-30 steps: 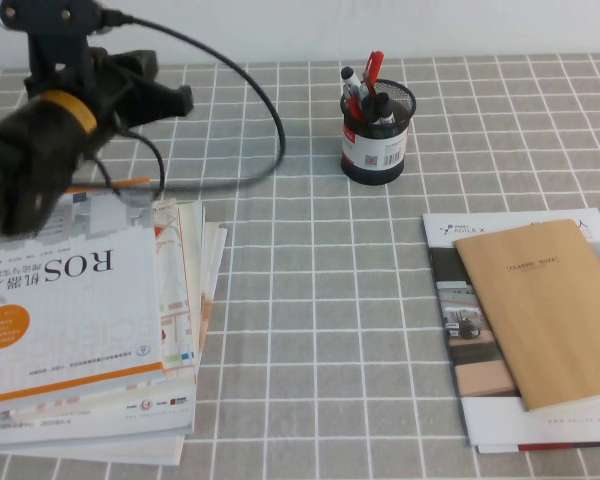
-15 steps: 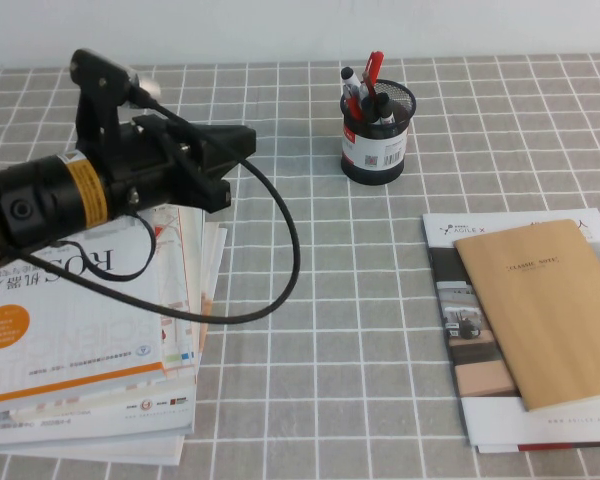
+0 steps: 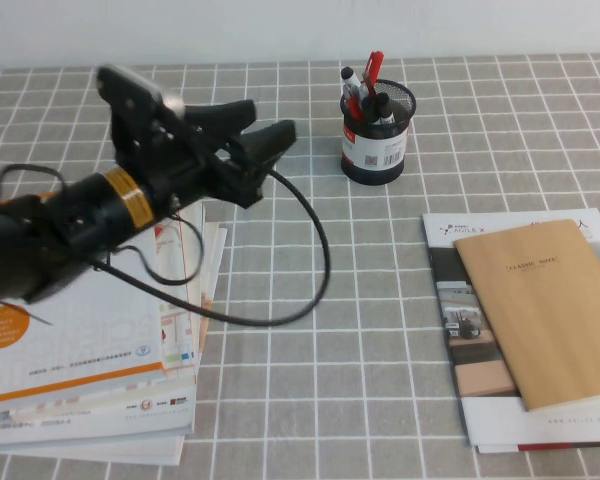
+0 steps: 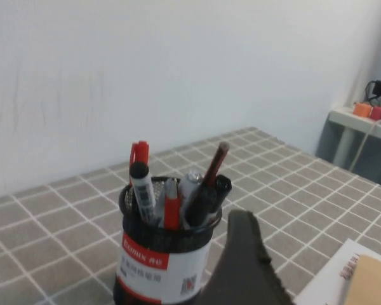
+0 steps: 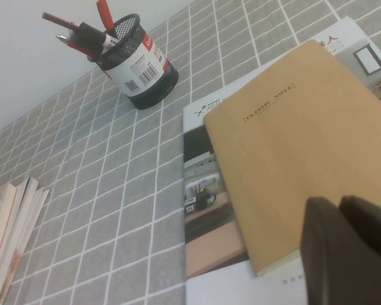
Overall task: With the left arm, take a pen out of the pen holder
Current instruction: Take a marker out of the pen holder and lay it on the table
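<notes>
We see the left arm (image 3: 75, 215) as a thick black tube, glossy in places, ringed by a yellow-orange band (image 3: 128, 197) with small dark markings. A black camera (image 3: 132, 85) sits on a black bracket above the wrist. A thin black cable (image 3: 320, 262) runs from the wrist in a wide loop, and a second, finer one (image 3: 20, 170) curls behind the arm. The left pincer (image 3: 270, 118), over the left side of the counter (image 3: 380, 300), has two matte black, blunt, wedge-shaped fingers standing apart; up close, one finger (image 4: 241, 267) looks rough and rubbery. The right pincer (image 5: 341, 206), over the counter's right side, shows two rounded black fingers pressed together.
</notes>
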Robot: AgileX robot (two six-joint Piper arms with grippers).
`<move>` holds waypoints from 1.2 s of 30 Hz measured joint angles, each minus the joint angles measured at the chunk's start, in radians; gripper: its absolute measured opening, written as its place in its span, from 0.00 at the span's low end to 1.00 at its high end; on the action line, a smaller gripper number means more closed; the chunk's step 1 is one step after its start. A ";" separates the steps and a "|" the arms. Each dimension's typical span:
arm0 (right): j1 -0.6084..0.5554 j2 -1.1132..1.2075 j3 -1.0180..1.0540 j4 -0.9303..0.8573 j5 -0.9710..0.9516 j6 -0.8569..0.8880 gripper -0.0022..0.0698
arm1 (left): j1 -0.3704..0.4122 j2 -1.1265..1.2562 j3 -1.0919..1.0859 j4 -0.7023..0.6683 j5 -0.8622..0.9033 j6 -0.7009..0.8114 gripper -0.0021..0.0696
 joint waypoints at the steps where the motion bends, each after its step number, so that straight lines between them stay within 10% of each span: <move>1: 0.000 0.000 0.000 0.000 0.000 0.000 0.01 | -0.015 0.023 0.000 -0.044 -0.030 0.061 0.65; 36: 0.000 0.000 0.000 -0.008 0.000 -0.004 0.01 | -0.111 0.480 -0.531 -0.154 0.090 0.149 0.66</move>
